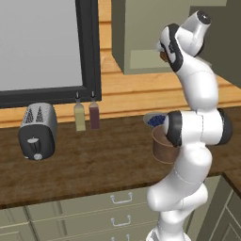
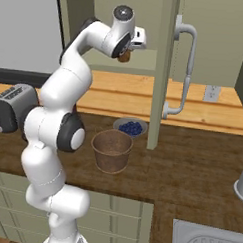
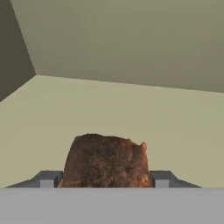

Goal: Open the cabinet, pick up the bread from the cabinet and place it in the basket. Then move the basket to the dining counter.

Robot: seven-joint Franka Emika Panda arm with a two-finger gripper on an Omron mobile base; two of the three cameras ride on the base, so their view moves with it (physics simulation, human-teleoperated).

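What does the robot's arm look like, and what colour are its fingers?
The arm is shiny white, built from rounded tube-like segments with dark bands and round dark caps at the joints. Its fingers are small, blocky and dark grey. No cables or markings are visible.

bread (image 3: 105, 162): lower part hidden by gripper's body in hand view, mostly behind the wrist in both base views | basket (image 1: 162, 149): right half behind arm in left base view | berry bowl (image 1: 153, 120): partly behind arm | toaster (image 2: 9, 106): cut by left edge, right base view | sink (image 2: 208, 240): cut by bottom edge
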